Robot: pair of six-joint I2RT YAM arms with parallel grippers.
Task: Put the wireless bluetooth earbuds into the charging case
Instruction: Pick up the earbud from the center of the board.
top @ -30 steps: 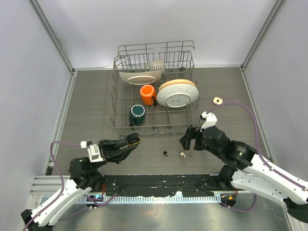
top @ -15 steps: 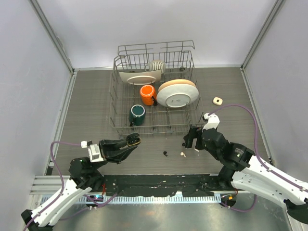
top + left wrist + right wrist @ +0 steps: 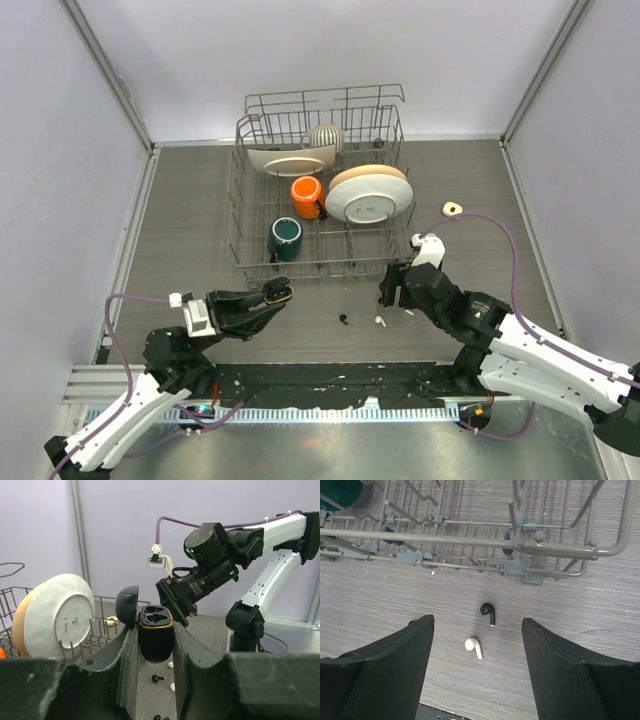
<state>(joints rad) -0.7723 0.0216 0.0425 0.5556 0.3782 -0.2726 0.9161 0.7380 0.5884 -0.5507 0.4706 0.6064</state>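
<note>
My left gripper (image 3: 278, 294) is shut on the black charging case (image 3: 155, 632) and holds it upright above the table. The case's lid (image 3: 127, 605) is open and both wells are empty. My right gripper (image 3: 393, 290) is open and empty, pointing down. In the right wrist view (image 3: 477, 625) a black earbud (image 3: 488, 612) and a cream-white earbud (image 3: 473, 646) lie on the table between its spread fingers. From above the black earbud (image 3: 344, 320) and the cream one (image 3: 380, 321) lie in front of the rack. The left wrist view shows another cream earbud (image 3: 170, 664) and a second black one (image 3: 160, 717).
A wire dish rack (image 3: 240, 215) stands at mid table with an orange mug (image 3: 306, 190), a teal mug (image 3: 285, 238) and plates (image 3: 370, 193). Its front rail (image 3: 470, 540) runs just beyond the earbuds. A small cream object (image 3: 453, 208) lies at the right.
My right arm has drawn in to the left, its gripper now lower over the two earbuds. The left gripper and the case have not moved.
</note>
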